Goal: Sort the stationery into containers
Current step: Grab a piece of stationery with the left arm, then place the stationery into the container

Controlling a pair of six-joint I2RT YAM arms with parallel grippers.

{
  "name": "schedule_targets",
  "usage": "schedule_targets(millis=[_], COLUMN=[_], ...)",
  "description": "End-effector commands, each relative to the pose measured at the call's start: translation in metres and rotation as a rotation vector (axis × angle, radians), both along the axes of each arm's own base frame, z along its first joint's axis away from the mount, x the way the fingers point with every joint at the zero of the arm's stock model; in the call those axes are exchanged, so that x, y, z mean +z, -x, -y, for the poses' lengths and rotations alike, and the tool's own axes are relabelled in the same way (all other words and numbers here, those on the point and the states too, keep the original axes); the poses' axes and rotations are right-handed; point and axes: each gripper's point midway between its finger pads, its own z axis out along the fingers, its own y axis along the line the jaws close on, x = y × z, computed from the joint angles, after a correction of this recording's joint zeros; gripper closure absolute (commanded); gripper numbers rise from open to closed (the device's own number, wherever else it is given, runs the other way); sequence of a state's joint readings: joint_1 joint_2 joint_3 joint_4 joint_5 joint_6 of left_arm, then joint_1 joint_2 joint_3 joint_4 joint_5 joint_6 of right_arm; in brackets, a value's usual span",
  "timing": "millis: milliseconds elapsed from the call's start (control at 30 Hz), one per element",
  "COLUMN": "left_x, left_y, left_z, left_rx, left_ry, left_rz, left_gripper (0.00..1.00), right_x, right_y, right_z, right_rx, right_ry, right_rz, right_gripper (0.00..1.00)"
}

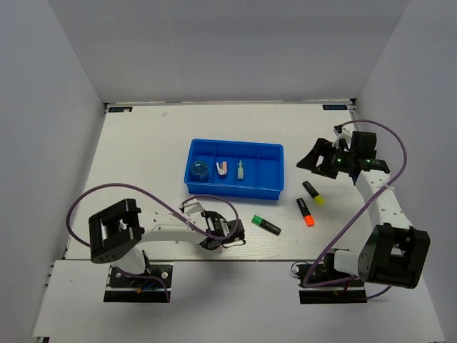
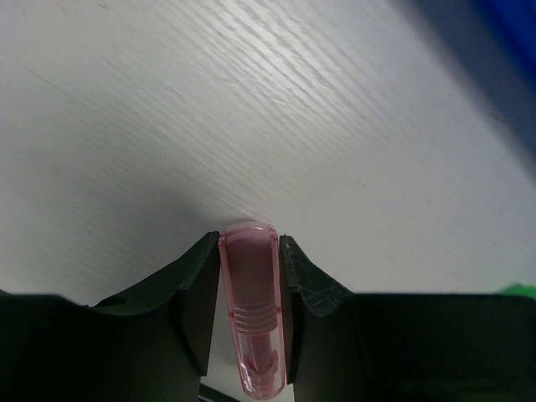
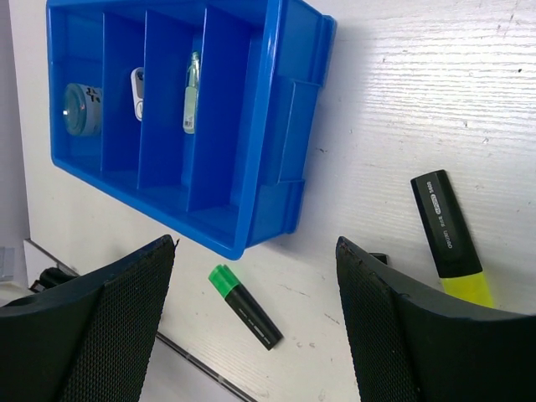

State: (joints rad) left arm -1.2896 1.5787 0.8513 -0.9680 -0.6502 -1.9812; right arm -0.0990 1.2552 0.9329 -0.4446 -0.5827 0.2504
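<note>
Three white walls (image 1: 228, 50) box in a white, faintly wood-grained tabletop (image 1: 143, 143) carrying a shallow, glossy bright-blue plastic tray (image 1: 235, 191) of four compartments. The right tool (image 3: 255, 247) hangs spread wide right of the tray, and the left tool (image 2: 249, 243), near its front, pinches a translucent pink capsule piece (image 2: 249, 318). On the tabletop lie a green highlighter (image 1: 265, 224), orange highlighter (image 1: 305, 212) and yellow highlighter (image 1: 313, 192), black-bodied; the tray's three left compartments hold a round blue item (image 1: 198, 171), a small white piece (image 1: 223, 168) and a slim pale piece (image 1: 240, 169).
</note>
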Motion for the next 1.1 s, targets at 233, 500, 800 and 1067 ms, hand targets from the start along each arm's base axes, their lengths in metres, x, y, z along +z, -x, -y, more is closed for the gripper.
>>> schedule_targets(millis=[233,500,800,1067], left_x=[0.114,0.182,0.176,0.132], left_y=[-0.037,-0.116,-0.211,-0.251], left_z=[0.079,0.13,0.18,0.166], left_rx=[-0.266,-0.664,-1.007,-0.977], left_ry=[0.131,0.091,-0.015,-0.14], left_rz=[0.152,0.131,0.168,0.119], left_gripper=[0.99,0.99,0.99,0.97], right_x=[0.018,0.015,0.011,0.007], right_y=[0.024,0.031,0.038,0.042], right_z=[-0.015,0.001,0.01,0.017], right_rx=[0.246,0.283,0.271,0.259], right_ry=[-0.021,0.12,0.159,0.149], right_rz=[0.118,0.238,0.262,0.26], right_gripper=[0.64,1.0,1.0,0.44])
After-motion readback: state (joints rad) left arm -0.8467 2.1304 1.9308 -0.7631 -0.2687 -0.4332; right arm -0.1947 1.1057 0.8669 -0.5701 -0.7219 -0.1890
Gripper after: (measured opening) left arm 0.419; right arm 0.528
